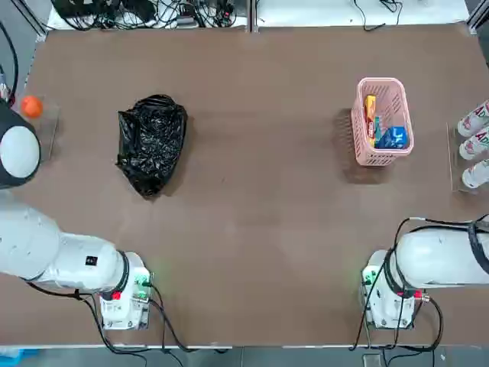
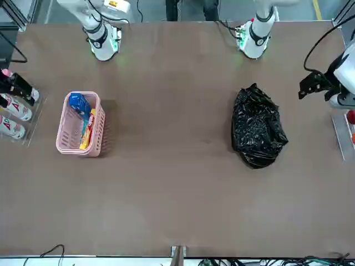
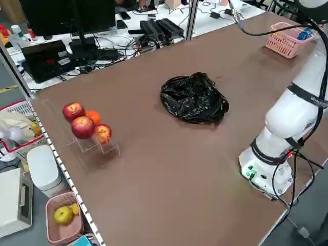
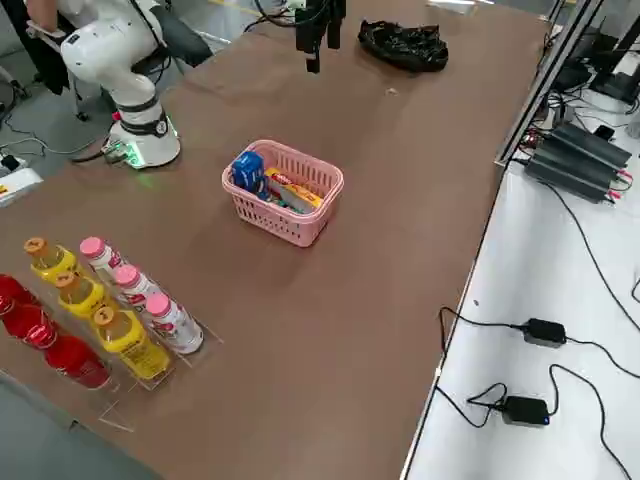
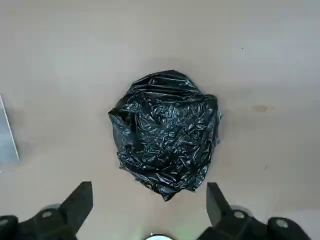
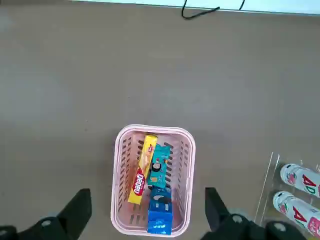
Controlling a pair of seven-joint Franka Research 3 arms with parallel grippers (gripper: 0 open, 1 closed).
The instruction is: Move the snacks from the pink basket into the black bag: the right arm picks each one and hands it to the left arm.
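The pink basket (image 1: 381, 122) stands on the brown worktop (image 1: 260, 206) with its long axis running from the robot's side toward the far edge. All three snacks lie inside it. The yellow-orange pack (image 6: 140, 174) lies lengthwise along one long wall, parallel to the basket's long axis. The small teal box (image 6: 159, 169) lies just beside it toward the middle, also lengthwise. The blue cookie pack (image 6: 160, 216) sits at the basket's end nearer the robot, touching the teal box.

The black bag (image 1: 151, 142) lies crumpled on the worktop well apart from the basket, toward the robot's left, with bare worktop between the two.

The right claw (image 6: 148, 210) hangs high above the basket, wide open and holding nothing. The left claw (image 5: 150, 200) hangs high above the bag, its fingers likewise spread wide and empty.

On the basket's other side from the bag, white bottles (image 1: 475, 141) lie in a clear rack at the worktop's edge. Beyond the bag, away from the basket, orange and red fruit (image 3: 84, 123) rests on a clear stand (image 3: 97, 148).
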